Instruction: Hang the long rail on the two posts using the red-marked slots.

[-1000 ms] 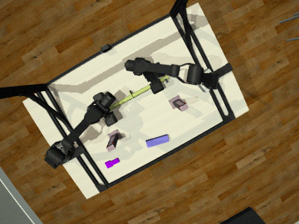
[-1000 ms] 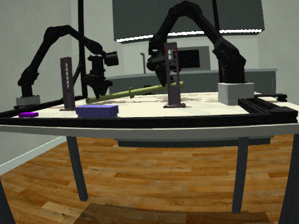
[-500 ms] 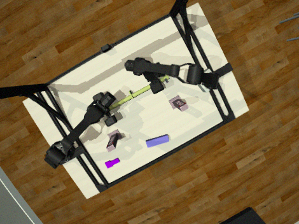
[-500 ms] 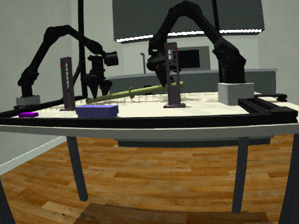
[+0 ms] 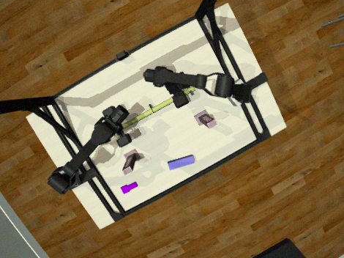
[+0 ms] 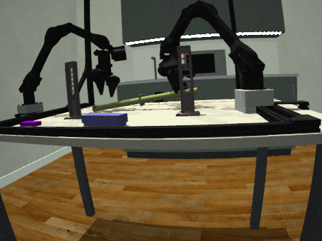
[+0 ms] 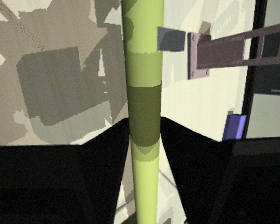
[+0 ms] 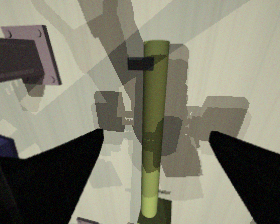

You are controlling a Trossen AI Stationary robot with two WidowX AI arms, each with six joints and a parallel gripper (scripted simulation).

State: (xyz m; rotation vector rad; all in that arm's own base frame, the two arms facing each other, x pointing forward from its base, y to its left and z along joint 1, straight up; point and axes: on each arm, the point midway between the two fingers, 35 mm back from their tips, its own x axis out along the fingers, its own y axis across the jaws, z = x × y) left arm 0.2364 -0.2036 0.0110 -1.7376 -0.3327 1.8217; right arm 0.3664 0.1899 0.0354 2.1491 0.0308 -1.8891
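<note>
The long yellow-green rail (image 5: 161, 106) (image 6: 130, 101) (image 7: 144, 70) (image 8: 156, 90) slopes, its end by the right arm lower. Whether that end touches the table is unclear. My left gripper (image 6: 176, 91) (image 7: 144, 122) is shut on the rail near its higher end. A dark hook (image 7: 171, 39) sticks out there. My right gripper (image 6: 106, 94) (image 8: 156, 134) is open above the lower end, fingers apart on both sides of the rail. Another dark hook (image 8: 141, 63) shows there. Two mauve slotted posts stand upright: one by the left arm (image 5: 207, 119) (image 6: 186, 100), one by the right arm (image 5: 129, 162) (image 6: 72, 93).
A blue block (image 5: 181, 162) (image 6: 104, 119) (image 7: 234, 127) lies on the table near the edge, on the posts' far side from the rail. A small purple piece (image 5: 129, 188) (image 6: 31, 123) lies near the right arm's post. Black frame bars border the table.
</note>
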